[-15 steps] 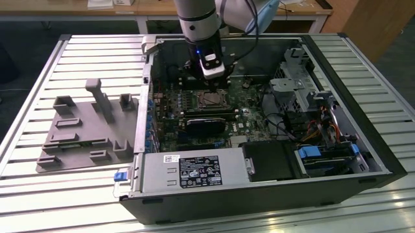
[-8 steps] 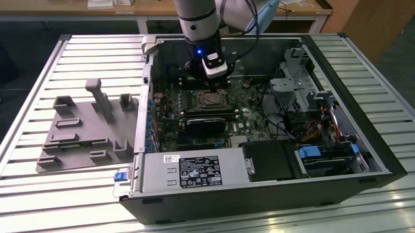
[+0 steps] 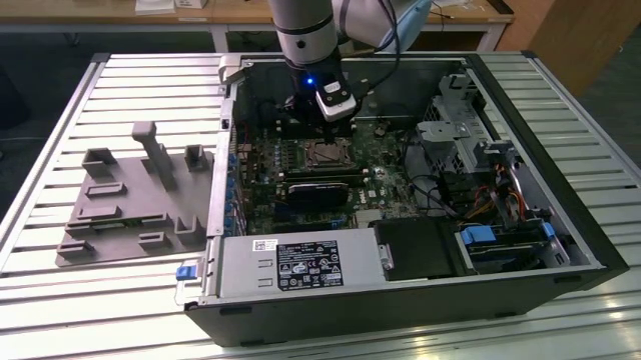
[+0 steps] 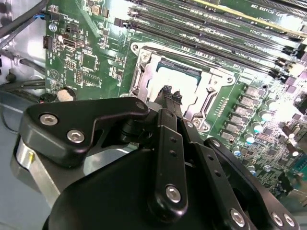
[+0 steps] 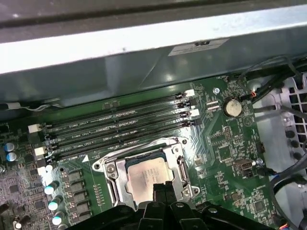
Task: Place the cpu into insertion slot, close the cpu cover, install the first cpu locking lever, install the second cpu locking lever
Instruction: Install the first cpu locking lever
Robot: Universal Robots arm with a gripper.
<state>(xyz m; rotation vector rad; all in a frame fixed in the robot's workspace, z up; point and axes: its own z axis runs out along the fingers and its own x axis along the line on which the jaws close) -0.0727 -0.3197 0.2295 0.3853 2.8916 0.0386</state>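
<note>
The cpu (image 5: 145, 173), a dull silver square, lies in the insertion slot (image 3: 326, 154) on the green motherboard. The cpu cover (image 5: 182, 168), a silver frame with a square window, lies flat over it, and the chip (image 4: 180, 76) shows through the window in both wrist views. A thin metal lever (image 5: 144, 145) runs along the socket's side next to the memory slots. My gripper (image 4: 171, 94) hangs just above the socket's edge, its black fingertips close together with nothing between them. In the exterior view the gripper (image 3: 318, 133) sits inside the open computer case, over the socket.
Long black memory slots (image 5: 120, 124) lie beside the socket. A black card (image 3: 320, 193), a power supply (image 3: 300, 262) and a drive cage (image 3: 470, 142) with cables crowd the case. A grey fixture plate (image 3: 130, 202) rests on the slatted table at the exterior view's left.
</note>
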